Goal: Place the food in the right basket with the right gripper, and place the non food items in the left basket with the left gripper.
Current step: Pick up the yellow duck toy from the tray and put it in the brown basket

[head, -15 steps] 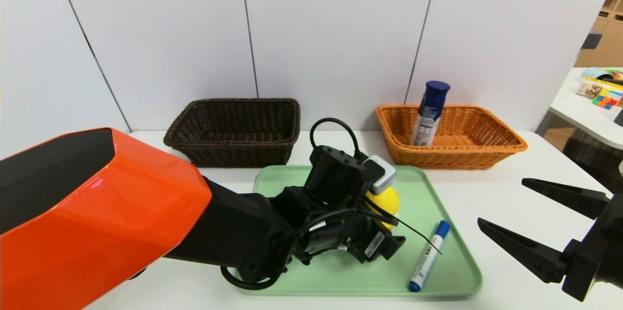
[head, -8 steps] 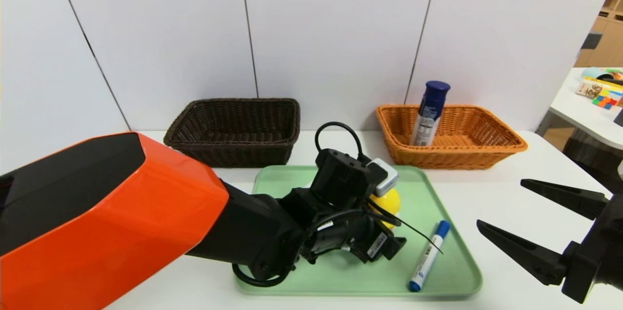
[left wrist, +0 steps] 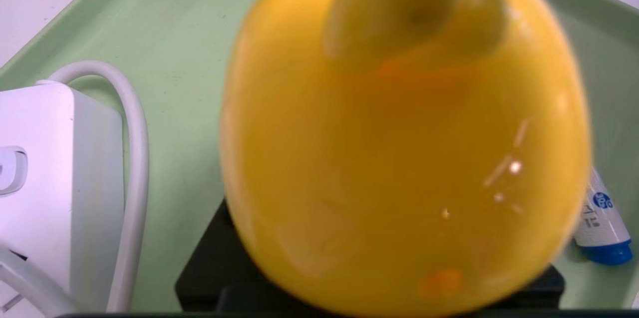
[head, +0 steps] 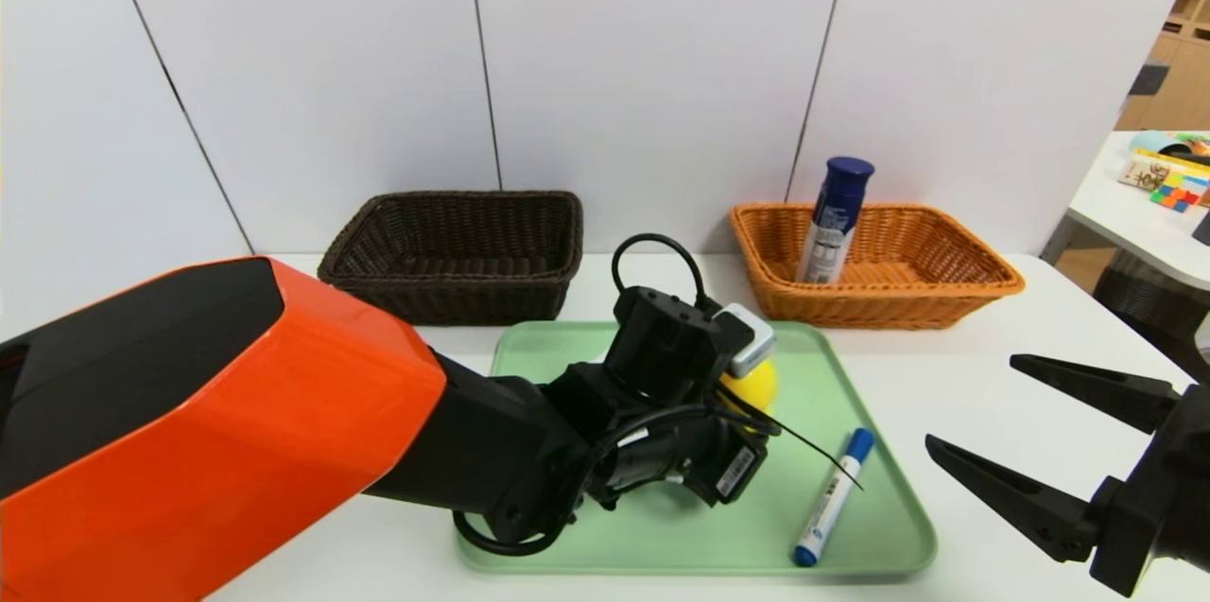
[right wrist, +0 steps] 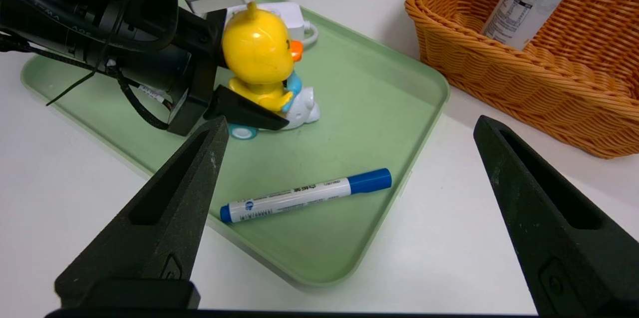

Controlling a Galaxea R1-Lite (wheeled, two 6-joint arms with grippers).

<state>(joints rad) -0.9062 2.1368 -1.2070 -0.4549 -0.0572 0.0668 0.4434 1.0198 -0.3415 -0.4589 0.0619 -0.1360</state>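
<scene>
The yellow duck toy point(head: 751, 385) point(right wrist: 257, 53) stands on its wheeled base on the green tray point(head: 662, 526). My left gripper point(right wrist: 279, 113) is closing on the duck's lower body; one black finger point(right wrist: 244, 108) lies along its side and the other is hidden behind it. The duck point(left wrist: 399, 148) fills the left wrist view. The white power strip point(left wrist: 45, 168) lies just beyond it, and the white marker point(head: 834, 496) point(right wrist: 304, 194) sits near the tray's right edge. The food can point(head: 834, 219) stands in the orange right basket point(head: 945, 300). My right gripper point(head: 974, 402) point(right wrist: 349, 123) hovers open right of the tray.
The dark brown left basket point(head: 454, 300) stands behind the tray's left corner, against the white wall. A second table point(head: 1163, 181) with coloured items is at the far right. My orange left arm covers the table's near left.
The left gripper's fingers have closed in on the duck after the arm crept forward a little. The right gripper has sunk slightly. The duck, marker and can have not moved.
</scene>
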